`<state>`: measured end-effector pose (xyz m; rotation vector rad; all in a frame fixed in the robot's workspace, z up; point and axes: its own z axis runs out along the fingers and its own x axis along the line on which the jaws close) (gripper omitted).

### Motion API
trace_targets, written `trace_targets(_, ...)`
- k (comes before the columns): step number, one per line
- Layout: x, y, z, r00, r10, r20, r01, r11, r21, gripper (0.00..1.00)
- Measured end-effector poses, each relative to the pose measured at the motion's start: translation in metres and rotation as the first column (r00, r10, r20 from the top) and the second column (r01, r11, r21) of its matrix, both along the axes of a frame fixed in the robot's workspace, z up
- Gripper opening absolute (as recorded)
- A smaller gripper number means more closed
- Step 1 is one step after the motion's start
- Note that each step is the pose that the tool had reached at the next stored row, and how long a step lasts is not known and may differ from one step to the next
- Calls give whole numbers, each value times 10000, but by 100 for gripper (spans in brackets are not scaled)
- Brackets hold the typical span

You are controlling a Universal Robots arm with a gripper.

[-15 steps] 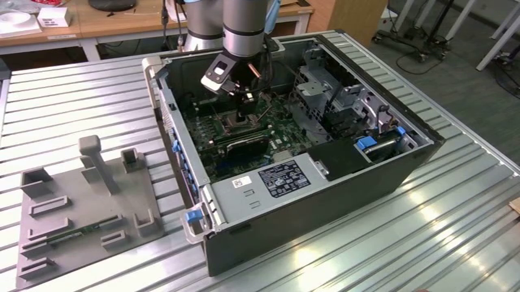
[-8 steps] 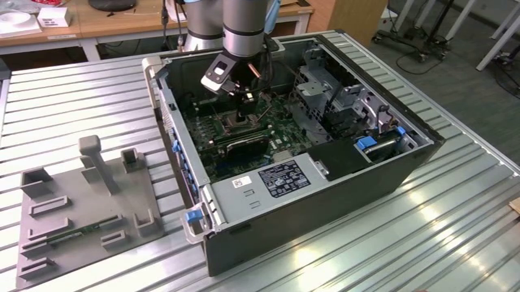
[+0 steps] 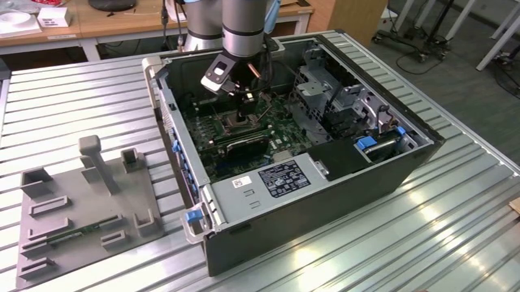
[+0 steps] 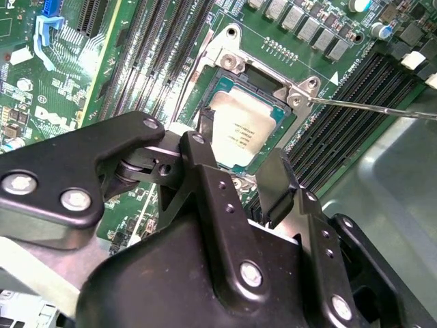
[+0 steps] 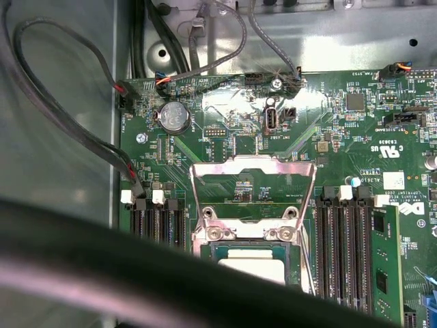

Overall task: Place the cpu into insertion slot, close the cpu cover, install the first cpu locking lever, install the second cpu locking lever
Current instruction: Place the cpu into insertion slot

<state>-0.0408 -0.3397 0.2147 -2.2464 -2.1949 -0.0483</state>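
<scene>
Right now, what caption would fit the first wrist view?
Cpu lying in the slot on the board, cover swung open.

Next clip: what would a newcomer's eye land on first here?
An open computer case sits on the ribbed metal table, the arm reaching down into it. In the second wrist view the black gripper hangs right over the cpu, which lies in the insertion slot. In the first wrist view the cpu cover is folded back, open.
</scene>
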Motion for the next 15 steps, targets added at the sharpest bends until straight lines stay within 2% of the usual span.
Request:
trace_targets(2,-1,0,0,10000,0,9,0,10000,4,53)
trace_targets(6,-7,0,-1,10000,9,79,-9,10000,24,53)
trace_targets(15,-8,0,-1,10000,9,86,-10,10000,24,53)
